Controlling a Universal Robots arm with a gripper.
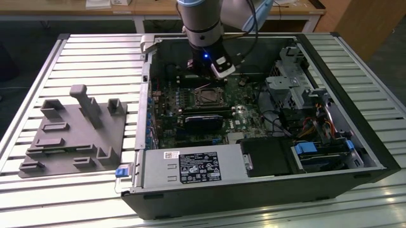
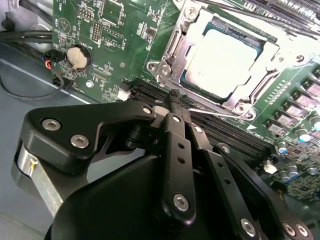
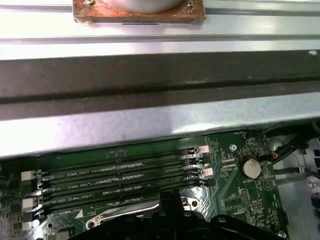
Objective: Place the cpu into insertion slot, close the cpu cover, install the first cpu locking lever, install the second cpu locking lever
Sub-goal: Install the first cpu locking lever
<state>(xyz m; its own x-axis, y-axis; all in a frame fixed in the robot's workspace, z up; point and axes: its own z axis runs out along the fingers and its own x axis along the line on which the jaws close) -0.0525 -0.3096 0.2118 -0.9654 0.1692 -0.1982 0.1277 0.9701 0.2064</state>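
Black and pinched narrow, my gripper [image 2: 172, 97] has its tip against the thin locking lever [image 2: 215, 111] just beside the insertion slot [image 2: 156, 71]. Within that slot sits the cpu [image 2: 220, 60], the cpu cover [image 2: 176, 52] lying flat around its edges. Around the slot spreads the green motherboard [image 2: 100, 30], itself inside the open computer case [image 1: 254, 194].

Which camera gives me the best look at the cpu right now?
The second wrist view: the cpu sits close up and bright, with the cpu cover framing it. In the exterior view the insertion slot is a small, distant square below the arm. The first wrist view looks at memory slots and a silvery lever.
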